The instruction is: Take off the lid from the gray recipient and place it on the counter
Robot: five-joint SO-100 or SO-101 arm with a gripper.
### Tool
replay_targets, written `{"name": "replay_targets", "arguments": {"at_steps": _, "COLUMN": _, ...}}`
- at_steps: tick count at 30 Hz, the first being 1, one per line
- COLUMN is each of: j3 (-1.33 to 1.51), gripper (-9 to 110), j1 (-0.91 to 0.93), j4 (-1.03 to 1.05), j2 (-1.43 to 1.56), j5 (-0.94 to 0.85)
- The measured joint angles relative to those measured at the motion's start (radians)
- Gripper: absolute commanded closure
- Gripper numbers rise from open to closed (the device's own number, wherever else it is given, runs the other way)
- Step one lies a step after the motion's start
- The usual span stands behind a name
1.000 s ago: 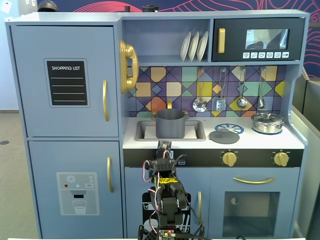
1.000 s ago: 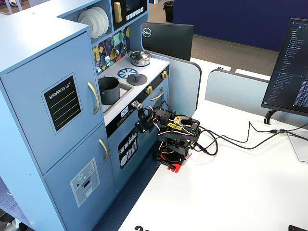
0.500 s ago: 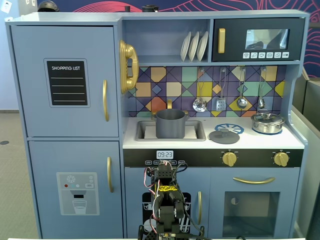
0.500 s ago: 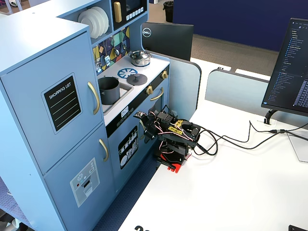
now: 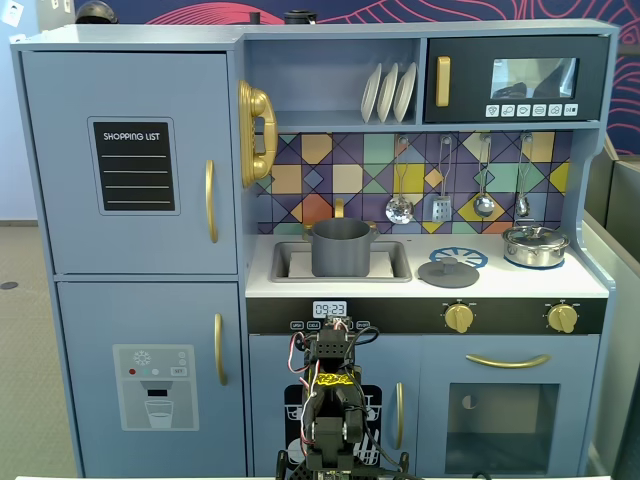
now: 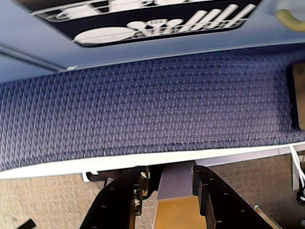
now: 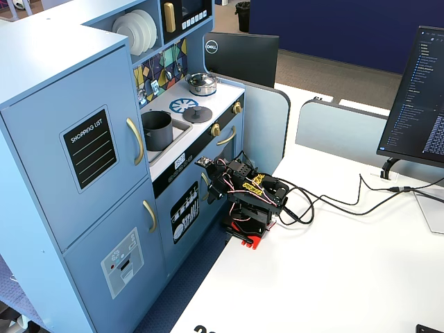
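Toy kitchen, seen from the front in a fixed view: the gray pot (image 5: 341, 248) sits uncovered in the sink, and its lid (image 5: 448, 271) lies flat on the counter (image 5: 590, 283) just right of the sink, beside the blue burner print. The gripper (image 5: 330, 332) hangs folded below the counter.

Wrist view: the gripper (image 6: 167, 183) shows jaws slightly spread, holding nothing, above blue carpet.

Another fixed view, from the side: the lid (image 7: 198, 113) rests on the counter (image 7: 223, 92), the pot (image 7: 157, 130) in the sink. The task looks finished; only parking the arm seems left.
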Motion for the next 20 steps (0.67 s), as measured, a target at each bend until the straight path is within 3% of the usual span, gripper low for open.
{"name": "replay_targets", "arguments": {"at_steps": 20, "j3": 0.0, "gripper": 97, "j1": 0.0, "j4": 0.0, "j2": 0.0, "j5": 0.0}}
